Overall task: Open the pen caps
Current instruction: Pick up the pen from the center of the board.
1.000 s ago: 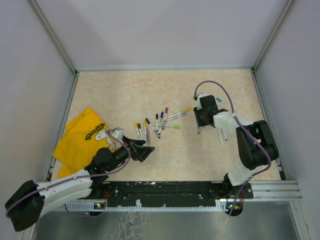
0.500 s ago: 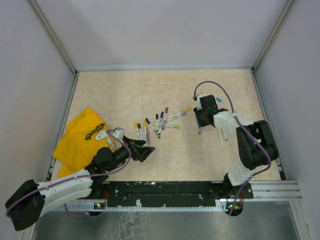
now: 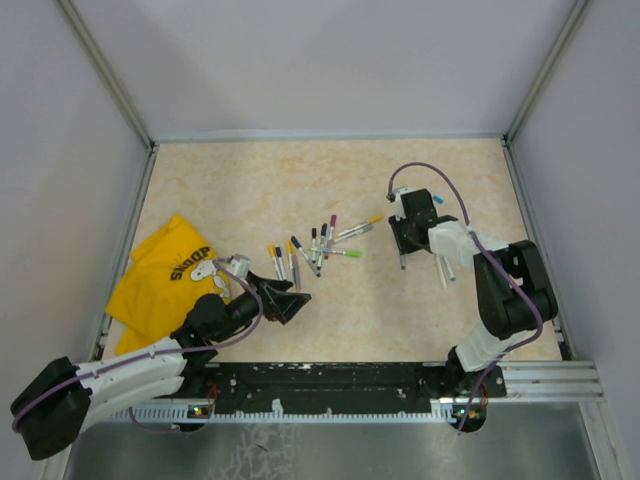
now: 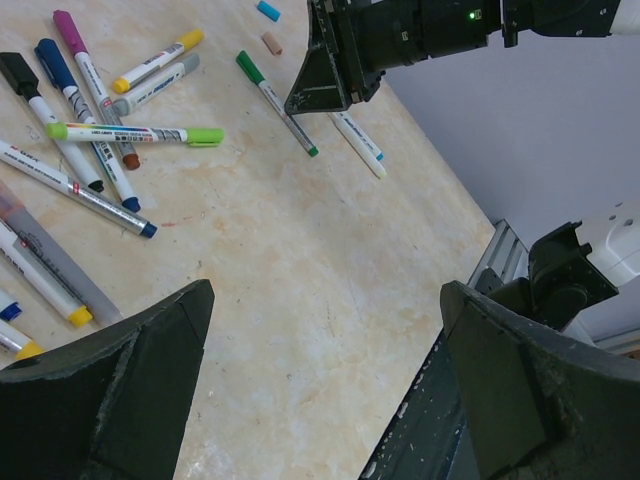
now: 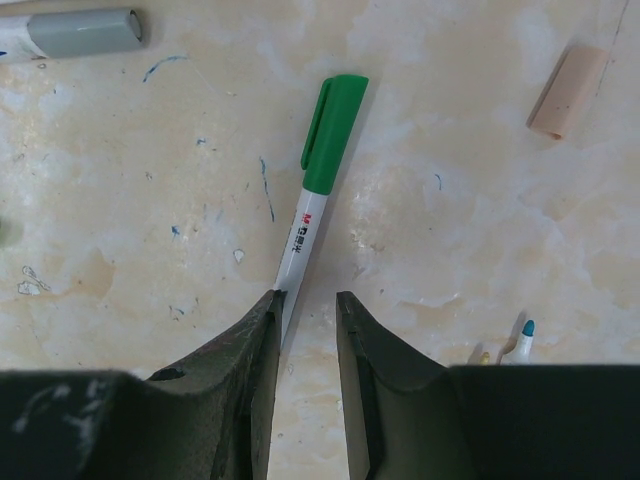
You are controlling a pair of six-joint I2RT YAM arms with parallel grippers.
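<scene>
Several pens (image 3: 315, 245) lie scattered mid-table, also in the left wrist view (image 4: 90, 150). A green-capped pen (image 5: 310, 220) lies flat on the table, its green cap (image 5: 330, 130) still on. My right gripper (image 5: 308, 300) stands low over its white barrel with the jaws narrowly apart. The barrel runs along the left finger's inner edge and bare table shows in the gap. The left wrist view shows that gripper (image 4: 320, 95) over the same pen (image 4: 278, 100). My left gripper (image 4: 325, 300) is wide open over bare table, near the front (image 3: 285, 300).
A loose beige cap (image 5: 568, 90) and a blue cap (image 4: 268, 10) lie beyond the right gripper. An uncapped teal-tipped pen (image 5: 520, 340) lies to its right, a grey-capped pen (image 5: 70, 32) to the far left. A yellow cloth (image 3: 165, 275) sits at the table's left.
The right gripper has edged slightly to the right, and the pen end showing below it shifted with it. The left arm has not moved.
</scene>
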